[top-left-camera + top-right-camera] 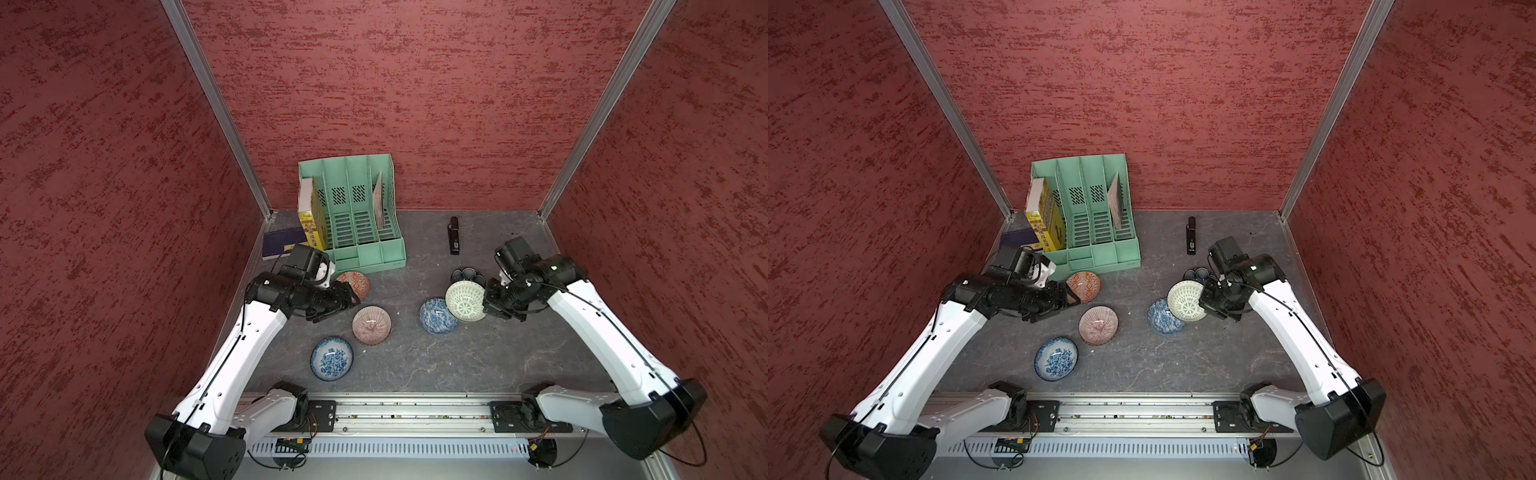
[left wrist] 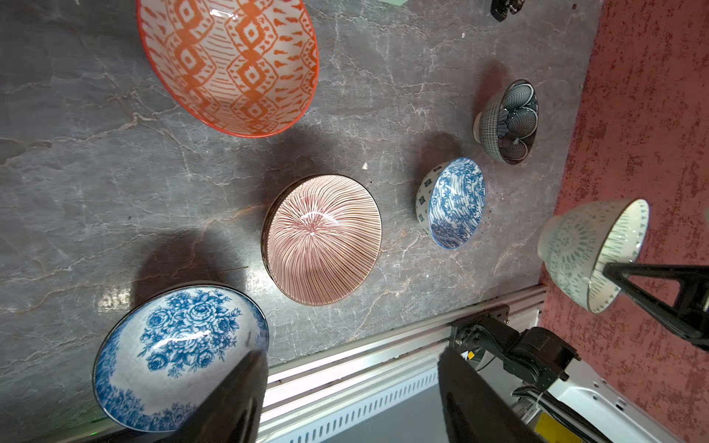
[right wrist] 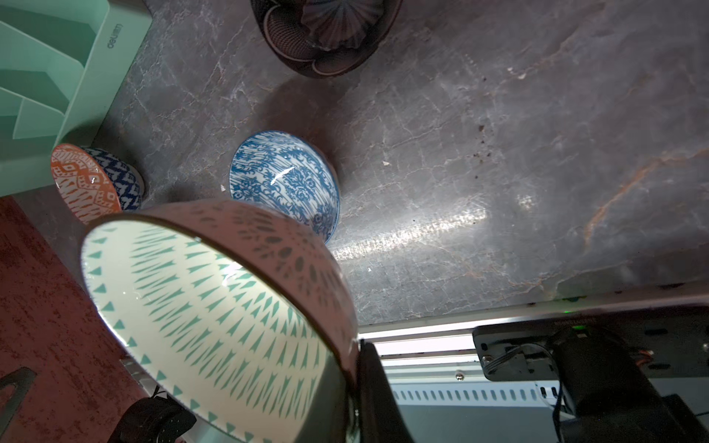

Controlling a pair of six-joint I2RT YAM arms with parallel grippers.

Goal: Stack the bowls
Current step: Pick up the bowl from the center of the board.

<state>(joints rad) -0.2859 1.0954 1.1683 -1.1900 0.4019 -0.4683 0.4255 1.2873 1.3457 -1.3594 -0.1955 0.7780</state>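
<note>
Six bowls are showing: the green lattice bowl [image 1: 465,300] is hanging tilted over the table [image 1: 457,365], rim pinched by the closed right gripper [image 1: 486,305], partly hiding the blue-white bowl [image 1: 432,318] and dark petal bowl [image 1: 465,274]. The left gripper [image 2: 349,360] is hovering spread wide, gripping nothing, covering an edge of the orange bowl [image 1: 357,282]; the striped bowl [image 1: 372,325] and rose bowl [image 1: 332,358] are sitting nearby. The mint rack [image 1: 374,257] is holding a yellow book [image 1: 309,228].

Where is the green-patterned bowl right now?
In both top views the green-patterned bowl hangs tilted on the robot's right, clamped in the right arm's jaws, beside the small blue-and-white bowl, the dark petal bowl just behind.
</note>
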